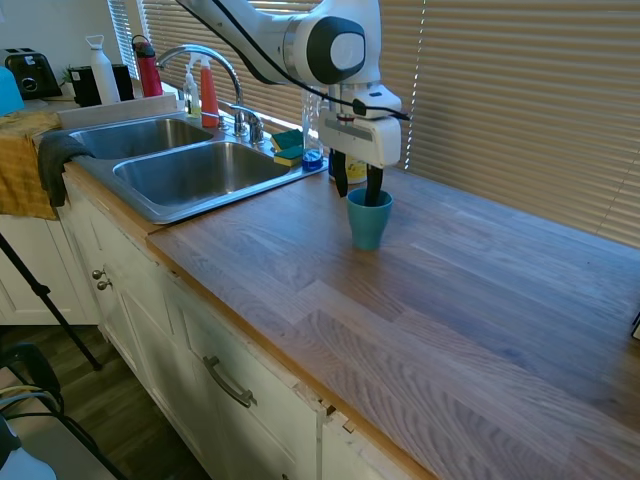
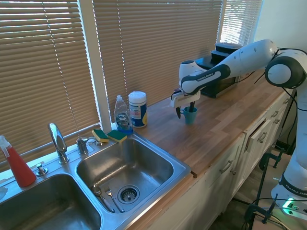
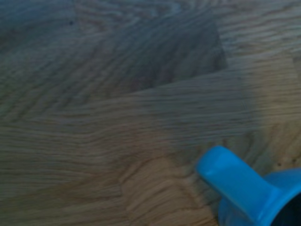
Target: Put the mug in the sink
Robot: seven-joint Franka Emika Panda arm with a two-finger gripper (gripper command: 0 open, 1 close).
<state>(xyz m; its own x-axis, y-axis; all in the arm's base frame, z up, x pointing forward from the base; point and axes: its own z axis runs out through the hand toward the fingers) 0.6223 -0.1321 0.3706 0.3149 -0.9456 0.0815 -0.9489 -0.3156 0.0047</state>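
The teal-blue mug stands upright on the wooden counter, to the right of the sink. My gripper hangs right over it and is open. One finger dips inside the mug and the other sits outside its wall on the sink side. In the wrist view the mug's rim and a blue handle show at the bottom right. The stainless double sink lies along the counter with its arched faucet behind.
A white wipes canister, a dish soap bottle and sponges stand behind the near basin. Cutlery lies in that basin. A red spray bottle is by the faucet; a yellow towel drapes left of the sink.
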